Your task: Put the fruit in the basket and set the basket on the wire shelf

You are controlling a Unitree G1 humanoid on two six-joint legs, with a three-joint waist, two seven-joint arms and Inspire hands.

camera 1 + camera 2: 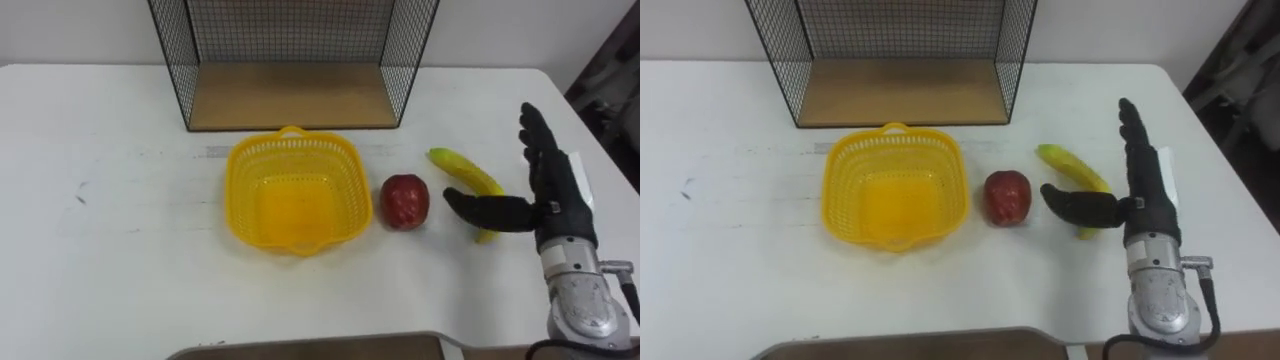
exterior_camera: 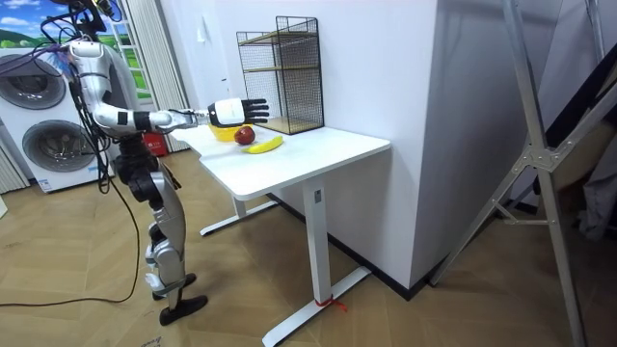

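A white desk [image 1: 120,250] carries all the task's things. A yellow basket [image 1: 295,200] sits near the middle of it, upright and with nothing inside. A wire shelf [image 1: 290,98] with a wooden floor stands just behind the basket, at the desk's far edge by the wall. A red apple [image 1: 404,200] lies on the desk just right of the basket, close to its rim but apart from it. A banana [image 1: 465,172] lies further right, slanting from its far left end to its near right end. The right hand [image 1: 555,195] reaches in from the lower right and is beside the banana. Its fingers [image 1: 535,135] are straight and point away from the robot. The thumb sticks out to the left across the banana's near end. Whether the thumb touches the fruit cannot be told, and the hand has hold of nothing. In the room view the robot stands upright at the desk's end on the room view's left, with this arm stretched level over the desktop above the fruit. Two washing machines [image 2: 39,145] stand behind the robot.
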